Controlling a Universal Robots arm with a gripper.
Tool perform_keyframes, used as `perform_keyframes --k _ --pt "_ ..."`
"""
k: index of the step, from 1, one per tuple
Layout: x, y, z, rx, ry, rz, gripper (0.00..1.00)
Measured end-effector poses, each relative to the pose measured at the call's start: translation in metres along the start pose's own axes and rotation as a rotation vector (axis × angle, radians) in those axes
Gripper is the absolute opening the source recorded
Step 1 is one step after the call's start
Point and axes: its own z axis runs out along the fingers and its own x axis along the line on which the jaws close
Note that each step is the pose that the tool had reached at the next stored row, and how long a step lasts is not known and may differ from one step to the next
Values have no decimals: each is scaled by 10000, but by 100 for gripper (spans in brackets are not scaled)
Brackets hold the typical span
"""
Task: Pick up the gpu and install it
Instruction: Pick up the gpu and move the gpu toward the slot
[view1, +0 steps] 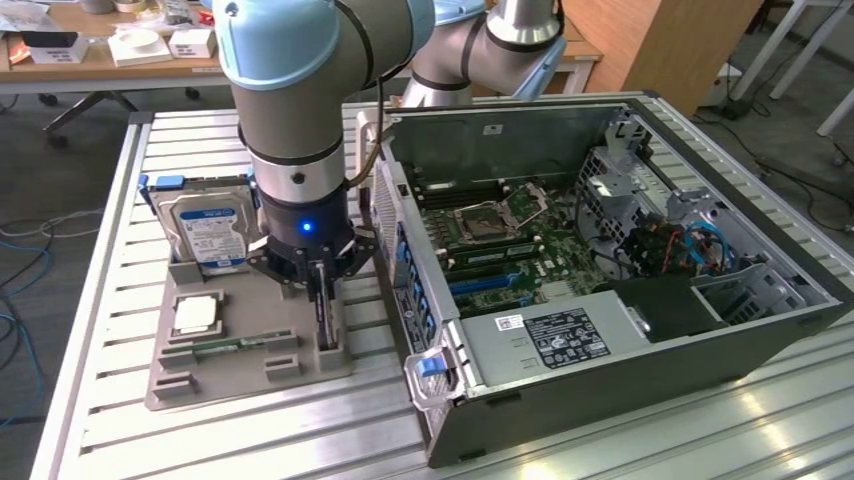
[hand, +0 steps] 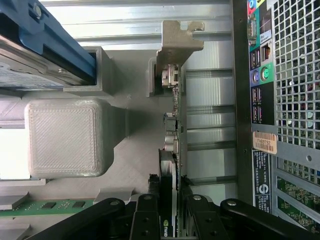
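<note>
grey printed holder (view1: 200, 378) on exterior view's left: blue-labelled hard drive (view1: 211, 235) upright at far end, cpu (view1: 196, 315) in mid pocket, green ram stick (view1: 243, 345) nearer. gpu (view1: 326, 325) stands edge-on in the holder's slot, on the side next to the pc case (view1: 641, 345). end effector (view1: 318, 285) clenched on gpu's top edge, one finger each side. case lies open side up w/ motherboard (view1: 507, 235) inside. all on slatted alu surface (view1: 267, 440). desk w/ boxes (view1: 120, 45) far behind, cables on floor.
</note>
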Motion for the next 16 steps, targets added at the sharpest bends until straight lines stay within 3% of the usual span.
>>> perform_keyframes --k 16 --pt "0 0 0 0 0 0 26"
